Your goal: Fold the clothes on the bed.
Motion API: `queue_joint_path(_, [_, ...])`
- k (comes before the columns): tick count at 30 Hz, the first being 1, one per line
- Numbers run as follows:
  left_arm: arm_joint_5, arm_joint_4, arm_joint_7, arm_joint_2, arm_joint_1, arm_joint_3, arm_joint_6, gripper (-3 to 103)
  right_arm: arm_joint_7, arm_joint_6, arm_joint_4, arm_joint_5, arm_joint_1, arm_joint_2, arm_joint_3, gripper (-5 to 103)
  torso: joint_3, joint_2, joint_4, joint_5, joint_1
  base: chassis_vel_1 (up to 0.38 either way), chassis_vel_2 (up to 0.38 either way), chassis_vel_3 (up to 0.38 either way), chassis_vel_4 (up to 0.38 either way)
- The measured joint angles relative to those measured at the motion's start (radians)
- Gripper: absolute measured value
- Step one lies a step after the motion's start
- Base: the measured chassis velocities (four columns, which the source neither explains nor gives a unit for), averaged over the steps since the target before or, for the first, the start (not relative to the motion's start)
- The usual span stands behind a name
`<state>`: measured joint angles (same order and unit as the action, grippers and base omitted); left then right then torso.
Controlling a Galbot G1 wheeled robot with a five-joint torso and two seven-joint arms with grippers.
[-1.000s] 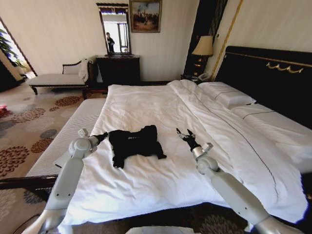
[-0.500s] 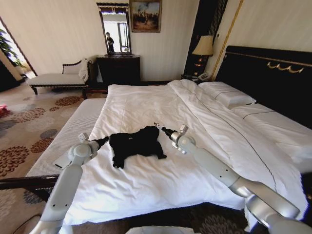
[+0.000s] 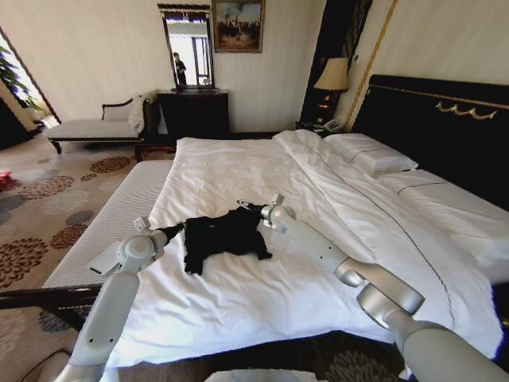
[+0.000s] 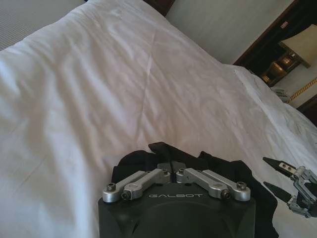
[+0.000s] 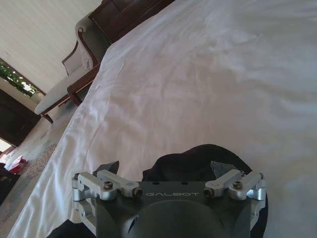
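Note:
The clothes, one black T-shirt (image 3: 227, 233), lie crumpled on the white bed (image 3: 238, 163) near its foot. My left gripper (image 3: 180, 229) is at the shirt's left edge. In the left wrist view its fingers (image 4: 171, 164) are drawn together on a raised fold of the black cloth (image 4: 158, 148). My right gripper (image 3: 245, 206) hovers at the shirt's far right corner. It is open, and in the right wrist view its fingertips (image 5: 110, 166) spread wide over the dark fabric (image 5: 198, 161). The left wrist view also shows the right gripper (image 4: 265, 171) open beside the shirt.
A dark headboard (image 3: 445, 119) and pillows (image 3: 374, 155) lie to the right. A pale striped bench (image 3: 119, 211) runs along the bed's left side. A chaise (image 3: 95, 127), a dark dresser (image 3: 193, 111) and a lamp (image 3: 332, 76) stand by the far wall. Wide white duvet surrounds the shirt.
My right arm has swung left across the bed, from well right of the shirt to its far right corner. The left gripper has edged nearer the shirt.

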<state>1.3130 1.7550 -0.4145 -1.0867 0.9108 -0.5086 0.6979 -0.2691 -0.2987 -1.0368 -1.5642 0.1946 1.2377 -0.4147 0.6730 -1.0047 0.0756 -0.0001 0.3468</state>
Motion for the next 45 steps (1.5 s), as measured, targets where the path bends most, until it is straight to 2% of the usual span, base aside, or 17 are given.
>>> queue_joint_path(2, [0.002, 0.009, 0.000, 0.002, 0.005, -0.003, 0.000, 0, -0.001, 0.021, 0.003, 0.050, -0.001, 0.000, 0.004, 100, 0.000, 0.000, -0.0002, 0.0001, 0.000, 0.000, 0.000, 0.000, 0.000])
queue_joint_path(8, [0.002, 0.028, 0.000, 0.003, 0.016, -0.006, 0.000, 0, -0.021, 0.021, 0.007, 0.095, -0.019, -0.002, 0.035, 100, 0.000, 0.000, -0.0004, 0.0001, 0.000, 0.000, 0.000, 0.000, 0.000])
queue_joint_path(14, [0.001, 0.049, 0.000, 0.004, 0.030, -0.006, 0.000, 0, -0.031, -0.041, 0.112, 0.103, -0.050, 0.009, 0.033, 100, 0.000, 0.000, -0.0002, 0.0001, 0.000, 0.000, 0.000, 0.000, 0.000])
queue_joint_path(16, [0.000, 0.056, 0.000, 0.004, 0.031, -0.006, 0.000, 0, -0.017, -0.082, 0.160, 0.107, -0.048, 0.020, 0.031, 100, 0.000, 0.000, -0.0004, 0.0001, 0.000, 0.000, 0.000, 0.000, 0.000])
queue_joint_path(20, [0.001, 0.067, -0.001, 0.004, 0.031, -0.007, 0.000, 0, -0.001, -0.099, 0.210, 0.141, -0.035, 0.038, 0.031, 100, 0.000, 0.000, -0.0003, 0.0002, 0.000, 0.000, 0.000, 0.000, 0.000])
queue_joint_path(29, [0.004, 0.078, -0.001, 0.011, 0.033, -0.014, 0.001, 0, 0.039, -0.084, 0.260, 0.178, -0.031, 0.054, 0.040, 102, 0.000, 0.000, -0.0004, 0.0002, 0.000, 0.000, 0.000, 0.000, 0.000])
queue_joint_path(30, [0.004, 0.077, -0.001, 0.011, 0.033, -0.014, 0.001, 0, 0.061, -0.077, 0.261, 0.178, -0.031, 0.053, 0.042, 93, 0.000, 0.000, -0.0003, 0.0001, 0.000, 0.000, 0.000, 0.000, 0.000])
queue_joint_path(31, [0.003, 0.075, -0.002, 0.011, 0.033, -0.014, 0.001, 0, 0.075, -0.072, 0.260, 0.179, -0.031, 0.053, 0.042, 93, 0.000, 0.000, -0.0004, 0.0001, 0.000, 0.000, 0.000, 0.000, 0.000])
queue_joint_path(33, [0.002, 0.073, -0.002, 0.010, 0.032, -0.013, 0.001, 0, 0.101, -0.065, 0.257, 0.178, -0.030, 0.051, 0.043, 82, 0.000, 0.000, -0.0004, 0.0002, 0.000, 0.000, 0.000, 0.000, 0.000])
queue_joint_path(35, [0.001, 0.072, -0.002, 0.009, 0.031, -0.012, 0.001, 0, 0.112, -0.062, 0.254, 0.177, -0.030, 0.050, 0.043, 82, 0.000, 0.000, -0.0004, 0.0001, 0.000, 0.000, 0.000, 0.000, 0.000])
queue_joint_path(39, [-0.005, 0.064, -0.002, 0.006, 0.028, -0.009, 0.001, 0, 0.132, -0.061, 0.239, 0.172, -0.025, 0.046, 0.043, 60, 0.000, 0.000, -0.0004, 0.0001, 0.000, 0.000, 0.000, 0.000, 0.000])
queue_joint_path(41, [-0.006, 0.063, -0.002, 0.006, 0.027, -0.008, 0.001, 0, 0.133, -0.061, 0.236, 0.171, -0.024, 0.046, 0.042, 60, 0.000, 0.000, -0.0004, 0.0001, 0.000, 0.000, 0.000, 0.000, 0.000])
queue_joint_path(42, [-0.007, 0.062, -0.002, 0.005, 0.027, -0.008, 0.001, 0, 0.135, -0.061, 0.231, 0.170, -0.022, 0.044, 0.040, 49, 0.000, 0.000, -0.0003, 0.0001, 0.000, 0.000, 0.000, 0.000, 0.000])
queue_joint_path(44, [-0.008, 0.061, -0.003, 0.005, 0.027, -0.008, 0.001, 0, 0.136, -0.061, 0.228, 0.169, -0.021, 0.043, 0.038, 49, 0.000, 0.000, -0.0004, 0.0001, 0.000, 0.000, 0.000, 0.000, 0.000])
queue_joint_path(45, [-0.009, 0.059, -0.003, 0.004, 0.027, -0.008, 0.001, 0, 0.138, -0.062, 0.223, 0.169, -0.019, 0.041, 0.036, 44, 0.000, 0.000, -0.0003, 0.0001, 0.000, 0.000, 0.000, 0.000, 0.000])
